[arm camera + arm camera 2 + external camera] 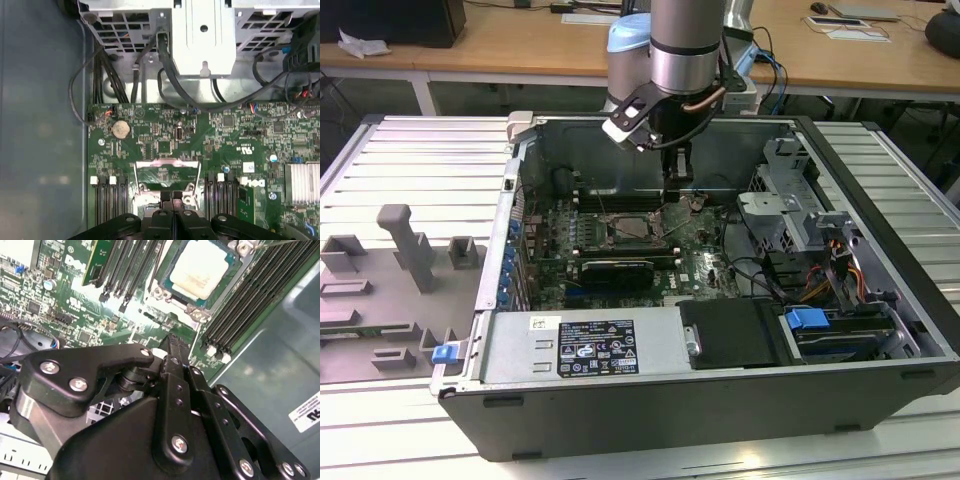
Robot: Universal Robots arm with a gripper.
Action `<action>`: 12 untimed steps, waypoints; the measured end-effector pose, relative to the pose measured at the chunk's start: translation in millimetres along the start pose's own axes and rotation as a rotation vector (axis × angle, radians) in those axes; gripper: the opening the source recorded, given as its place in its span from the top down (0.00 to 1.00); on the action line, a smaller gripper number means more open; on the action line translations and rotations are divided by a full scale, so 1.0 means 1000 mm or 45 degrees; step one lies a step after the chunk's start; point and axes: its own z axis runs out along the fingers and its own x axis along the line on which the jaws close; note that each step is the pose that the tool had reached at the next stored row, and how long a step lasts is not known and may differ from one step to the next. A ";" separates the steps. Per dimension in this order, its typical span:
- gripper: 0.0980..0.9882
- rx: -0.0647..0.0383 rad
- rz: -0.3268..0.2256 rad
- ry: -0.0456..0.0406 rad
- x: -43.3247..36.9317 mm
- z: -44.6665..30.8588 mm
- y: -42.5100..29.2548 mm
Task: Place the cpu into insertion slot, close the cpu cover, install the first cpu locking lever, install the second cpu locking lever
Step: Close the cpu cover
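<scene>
The cpu (202, 265), a pale square chip with a green edge, lies in the insertion slot (199, 314) on the motherboard. In the exterior view the slot (638, 232) sits mid-board, and my gripper (681, 192) hangs just to its right, low inside the case. The cpu cover (167, 162), a thin silver frame, stands raised from the slot, with the board visible through its window. Thin wire levers (199, 175) rise beside it. In both wrist views my gripper (172, 202) has its black fingers (172, 347) pressed together, nothing visible between them, right by the cover's edge.
Memory slots (250, 300) flank the socket. A metal drive cage (790, 200) with cables (170, 75) fills the case on the exterior view's right. The labelled power supply (585, 345) lies along the front. A heat sink (302, 182) and a grey fixture tray (400, 260) are nearby.
</scene>
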 end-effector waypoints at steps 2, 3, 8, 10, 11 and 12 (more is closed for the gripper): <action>0.99 0.000 0.000 0.000 0.0000 0.0001 0.0013; 0.99 0.000 0.000 0.000 0.0000 0.0001 0.0020; 0.99 0.000 0.000 0.000 0.0001 0.0004 0.0064; 0.99 0.000 0.000 0.000 0.0002 0.0005 0.0084; 0.99 0.000 0.000 0.000 0.0002 0.0006 0.0095; 0.99 0.000 0.000 0.000 0.0002 0.0007 0.0117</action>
